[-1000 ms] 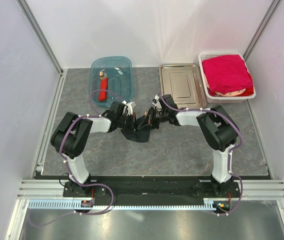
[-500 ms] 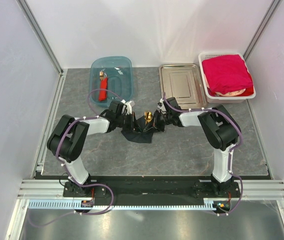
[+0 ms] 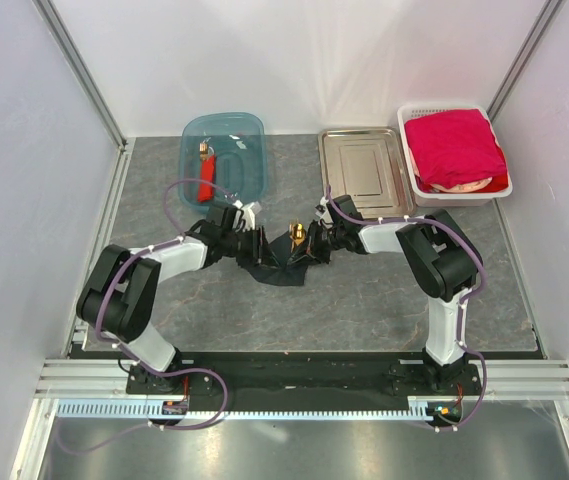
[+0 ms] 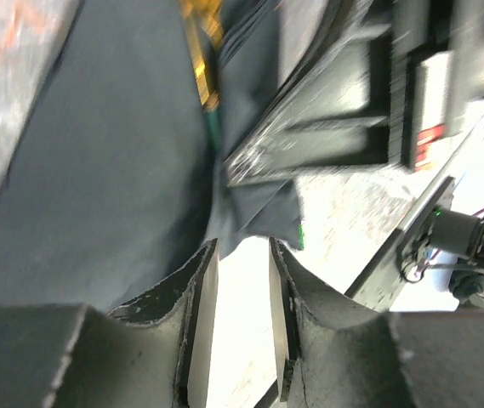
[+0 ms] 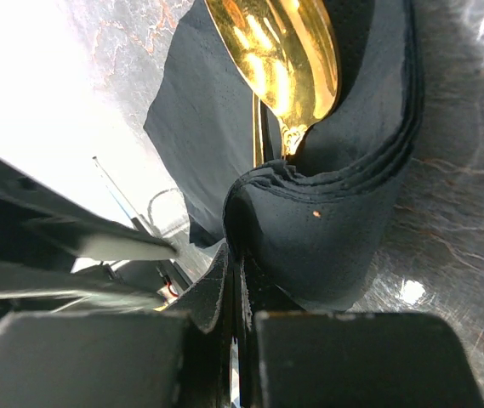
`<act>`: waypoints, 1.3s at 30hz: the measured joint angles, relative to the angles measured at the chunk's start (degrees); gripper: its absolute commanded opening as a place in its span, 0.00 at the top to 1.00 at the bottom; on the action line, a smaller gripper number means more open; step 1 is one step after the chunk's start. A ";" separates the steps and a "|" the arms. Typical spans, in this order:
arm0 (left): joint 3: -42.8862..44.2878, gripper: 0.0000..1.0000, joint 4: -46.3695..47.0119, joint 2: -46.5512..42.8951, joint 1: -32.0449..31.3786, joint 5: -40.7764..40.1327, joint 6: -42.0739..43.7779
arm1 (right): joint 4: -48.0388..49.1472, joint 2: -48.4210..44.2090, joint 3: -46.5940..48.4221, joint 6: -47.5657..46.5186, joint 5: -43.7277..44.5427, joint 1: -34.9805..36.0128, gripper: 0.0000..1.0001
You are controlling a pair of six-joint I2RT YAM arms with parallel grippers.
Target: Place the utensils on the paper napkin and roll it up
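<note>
The black paper napkin [image 3: 278, 268] lies at the table's middle, partly folded over the gold utensils [image 3: 296, 238]. In the right wrist view a gold spoon [image 5: 284, 55] lies inside the curled black napkin [image 5: 344, 204]. My right gripper [image 5: 235, 268] is shut on the napkin's folded edge; it also shows in the top view [image 3: 314, 247]. My left gripper [image 4: 242, 263] is open and empty, at the napkin's left side [image 3: 256, 245], with dark napkin [image 4: 97, 170] to its left. A gold utensil handle [image 4: 203, 59] shows far up in that view.
A blue plastic bin [image 3: 224, 155] holding gold utensils rolled in a red napkin [image 3: 205, 178] stands at the back left. A steel tray [image 3: 364, 170] and a white basket with red cloth [image 3: 454, 150] stand at the back right.
The right gripper has pulled the napkin edge so the gold utensils show. The left arm has swung its elbow leftward; its gripper has shifted a little to the left.
</note>
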 measured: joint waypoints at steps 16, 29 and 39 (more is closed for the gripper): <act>-1.33 0.83 -1.62 5.81 -0.11 -0.42 0.83 | 0.22 0.00 0.00 1.01 -0.42 0.02 1.00; -0.94 0.95 -0.74 7.21 -0.31 0.61 0.79 | 3.39 0.13 0.00 5.01 -0.46 1.90 1.00; -0.68 0.93 -0.15 7.82 -0.31 1.53 0.76 | 6.67 3.37 0.00 7.15 -0.44 1.97 1.00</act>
